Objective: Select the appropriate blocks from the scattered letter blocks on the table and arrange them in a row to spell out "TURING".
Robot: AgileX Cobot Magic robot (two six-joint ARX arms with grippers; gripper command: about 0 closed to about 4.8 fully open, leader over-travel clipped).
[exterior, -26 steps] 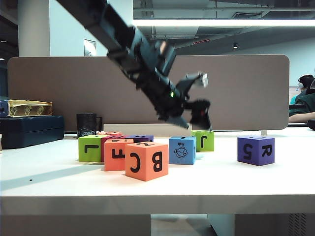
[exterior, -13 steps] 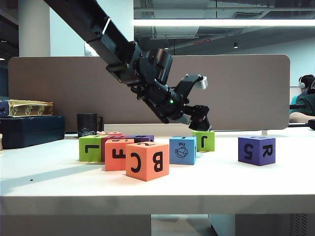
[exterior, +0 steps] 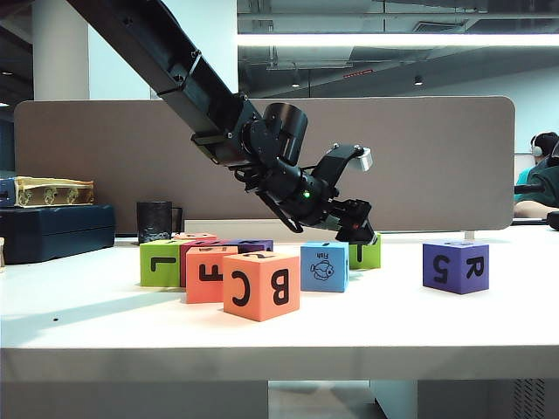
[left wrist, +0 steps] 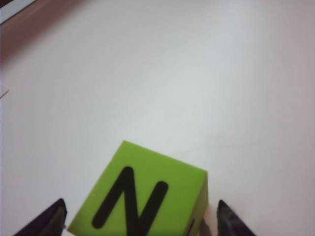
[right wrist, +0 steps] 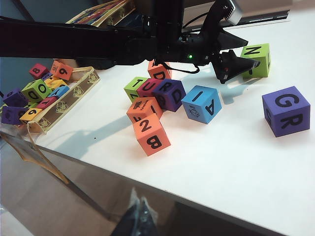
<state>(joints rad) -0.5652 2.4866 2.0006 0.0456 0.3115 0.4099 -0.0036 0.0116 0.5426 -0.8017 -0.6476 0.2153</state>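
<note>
Left wrist view: left end effector (left wrist: 138, 219) open astride lime green foam N block (left wrist: 140, 194) near white desk's (left wrist: 197, 73) far edge, should centre before closing; right end effector (right wrist: 139, 216) parked off desk's front edge, closed and empty.

Open-plan office: grey desk divider (exterior: 419, 157), ceiling strip lights (exterior: 393, 40), seated colleague (exterior: 540, 179) behind
</note>
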